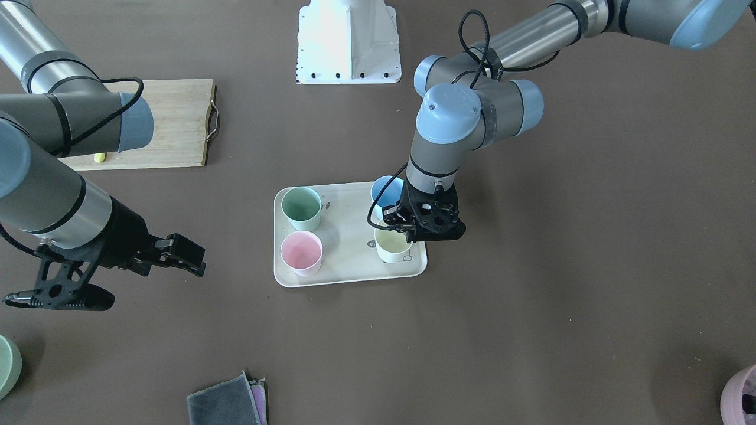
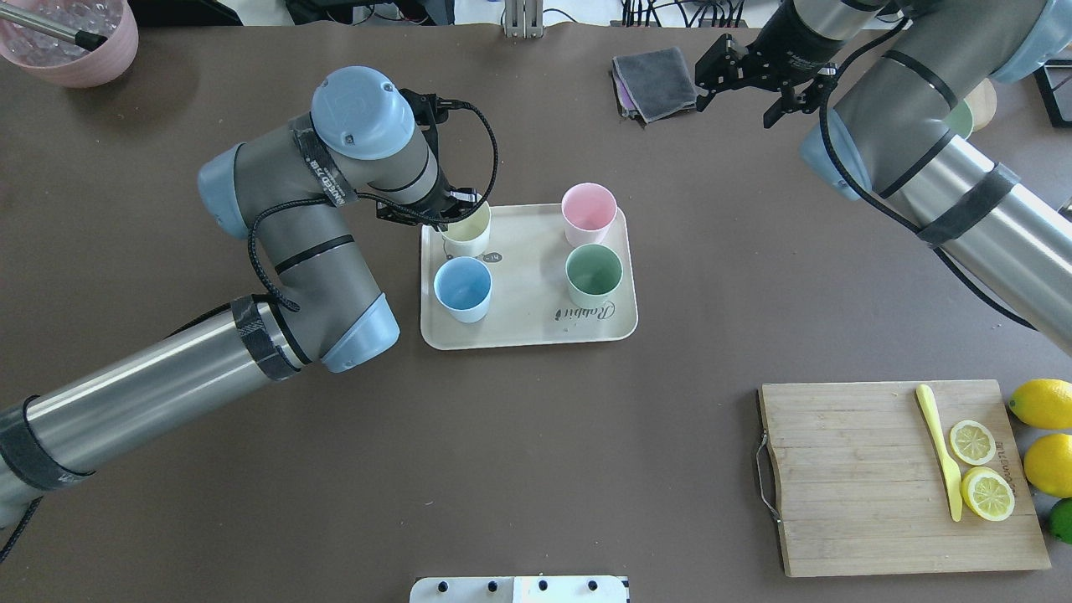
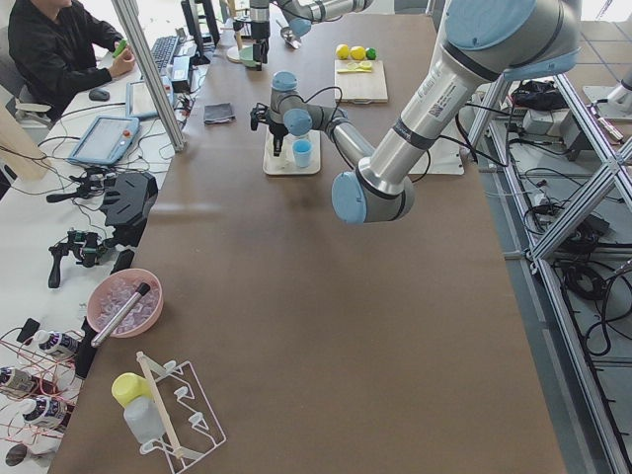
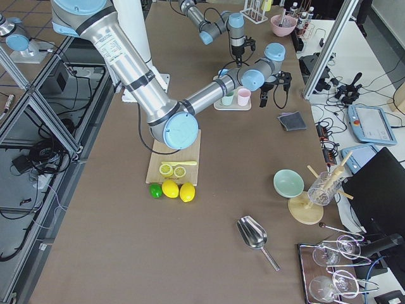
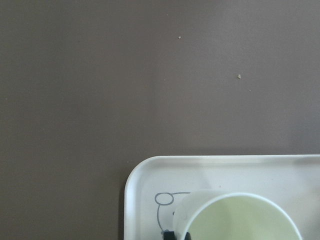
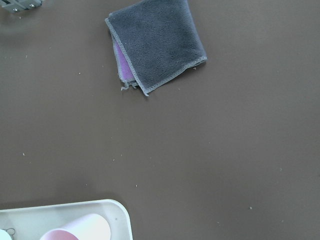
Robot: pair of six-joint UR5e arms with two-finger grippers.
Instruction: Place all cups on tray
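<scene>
The cream tray point(image 2: 528, 322) lies mid-table and also shows from the front point(image 1: 348, 236). All four cups stand upright on it: the green cup point(image 2: 594, 274), the pink cup point(image 2: 589, 213), the blue cup point(image 2: 462, 288) and the cream-yellow cup point(image 2: 466, 230). My left gripper point(image 1: 409, 234) is over the tray's corner, shut on the rim of the cream-yellow cup point(image 1: 390, 247). The left wrist view shows that cup point(image 5: 242, 220) resting on the tray point(image 5: 145, 180). My right gripper point(image 2: 734, 109) is open and empty, held high beyond the tray, near the cloth.
A folded grey cloth point(image 2: 657, 79) lies beyond the tray. A wooden cutting board point(image 2: 854, 477) at the near right carries lemon slices point(image 2: 986, 492) and a yellow knife point(image 2: 940, 448). Whole lemons point(image 2: 1043, 404) lie beside it. A pink bowl point(image 2: 71, 38) stands far left.
</scene>
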